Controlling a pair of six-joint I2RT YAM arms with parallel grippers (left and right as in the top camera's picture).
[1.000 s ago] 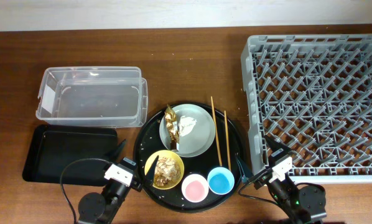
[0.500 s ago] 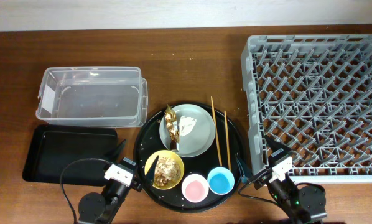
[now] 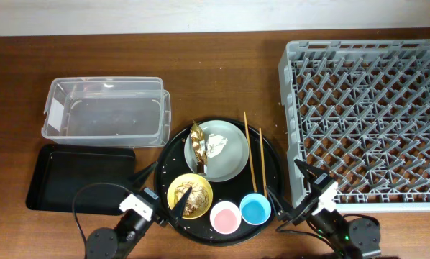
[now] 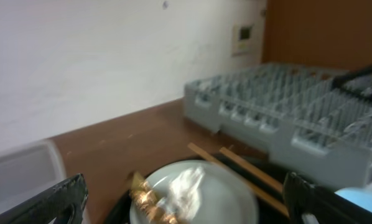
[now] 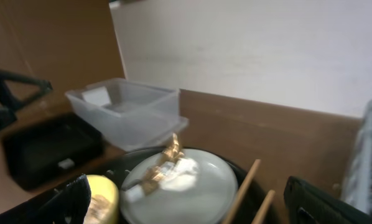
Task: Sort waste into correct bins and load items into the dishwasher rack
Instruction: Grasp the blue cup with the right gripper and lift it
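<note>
1. We are looking down at a brown surface [image 3: 222, 65] with a big round black tray [image 3: 170, 155] in the lower middle of the frame.
2. A pale grey-green plate [image 3: 235, 164] is sitting in the upper part of that round tray. A crumpled white napkin [image 3: 216, 145] and a gold foil wrapper [image 3: 198, 138] are lying on the plate, with the wrapper at its left edge.
3. A yellow bowl [image 3: 206, 188] is sitting in the lower left part of the round tray, and brown food scraps [image 3: 192, 196] are lying inside it.
4. A pink cup [image 3: 224, 216] and a blue cup [image 3: 255, 209] are standing side by side at the bottom of the round tray, the pink one on the left.
5. Two wooden chopsticks [image 3: 249, 151] are lying just right of the plate, running up and down the frame.
6. A clear tub [image 3: 53, 108] is sitting at the upper left, and a flat black bin [image 3: 78, 176] is lying just below it.
7. The grey dishwasher rack [image 3: 366, 108] is filling the right side of the frame.
8. We are holding our left pincer [image 3: 168, 180] at the lower left of the round tray with its fingers wide apart, one of them over the bowl.
9. We are holding our right pincer [image 3: 283, 181] between the round tray and the rack, fingers spread wide too.
10. Both wrist views are looking blurry.
</note>
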